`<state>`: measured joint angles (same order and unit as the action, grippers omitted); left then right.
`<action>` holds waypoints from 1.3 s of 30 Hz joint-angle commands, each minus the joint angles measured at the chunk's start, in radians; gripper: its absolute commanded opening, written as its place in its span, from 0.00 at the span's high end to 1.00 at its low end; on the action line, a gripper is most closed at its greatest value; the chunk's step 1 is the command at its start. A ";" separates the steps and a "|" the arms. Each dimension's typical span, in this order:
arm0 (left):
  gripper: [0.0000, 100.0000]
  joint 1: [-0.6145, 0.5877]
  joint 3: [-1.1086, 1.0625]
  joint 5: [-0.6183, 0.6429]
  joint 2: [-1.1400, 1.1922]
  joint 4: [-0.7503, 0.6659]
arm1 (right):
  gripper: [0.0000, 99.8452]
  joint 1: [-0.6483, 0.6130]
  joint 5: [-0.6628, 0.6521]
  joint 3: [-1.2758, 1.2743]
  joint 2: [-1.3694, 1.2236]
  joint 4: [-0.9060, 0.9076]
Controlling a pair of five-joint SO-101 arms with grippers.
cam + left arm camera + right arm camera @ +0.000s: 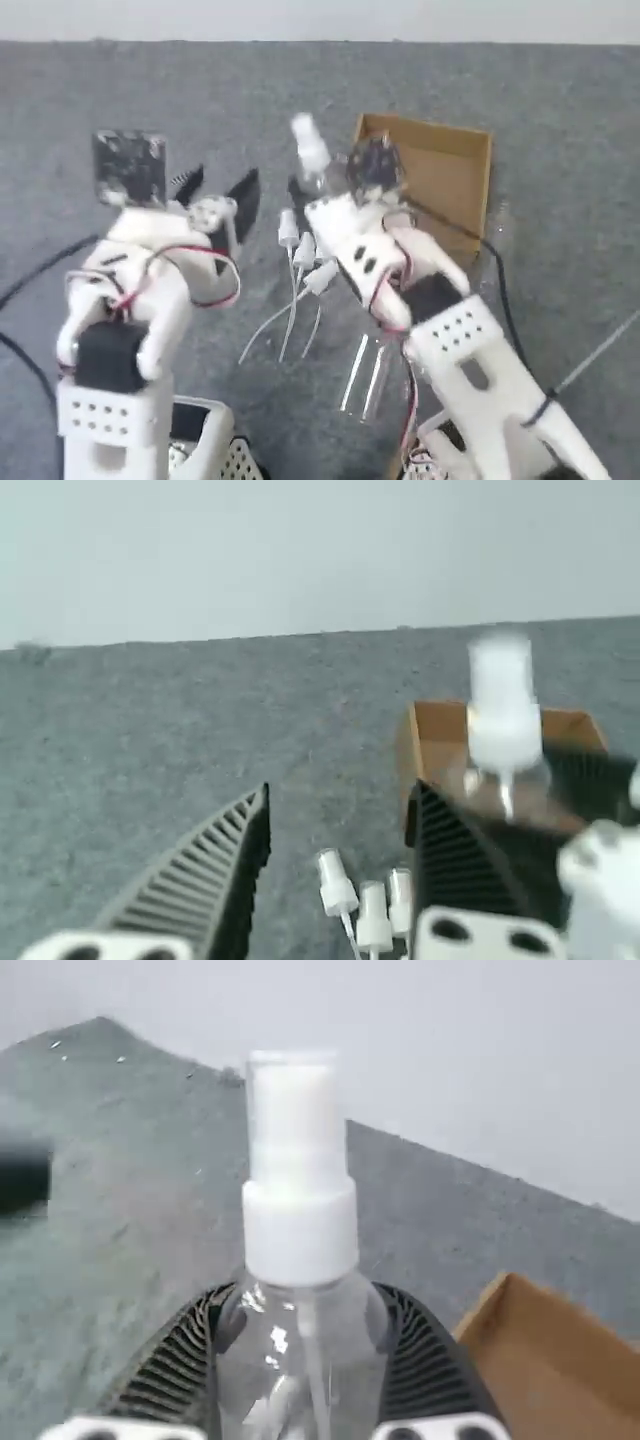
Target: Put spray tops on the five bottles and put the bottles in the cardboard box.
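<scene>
While the right gripper (300,1310) grips, the bottle (292,1365) stands between its jaws.

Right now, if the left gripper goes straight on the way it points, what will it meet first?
Probably only the grey table cover. The left gripper is open; the loose spray tops lie low between its fingers, maybe beneath its line, but depth is unclear.
</scene>
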<state>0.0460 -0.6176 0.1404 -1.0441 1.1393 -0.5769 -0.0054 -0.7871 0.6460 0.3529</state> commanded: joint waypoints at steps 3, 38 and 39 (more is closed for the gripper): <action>0.79 0.101 -0.331 -0.071 -0.304 -0.129 | 0.99 0.024 0.011 0.259 -0.140 0.041; 0.73 0.207 -0.628 -0.123 -0.342 -0.362 | 0.99 -0.065 0.077 0.393 -0.025 0.509; 0.73 0.210 -0.630 -0.123 -0.347 -0.358 | 0.99 -0.048 0.077 0.393 -0.025 0.501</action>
<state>0.2639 -1.2528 0.0238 -1.4032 0.8063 -0.6490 0.0683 -0.4066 0.5600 0.8562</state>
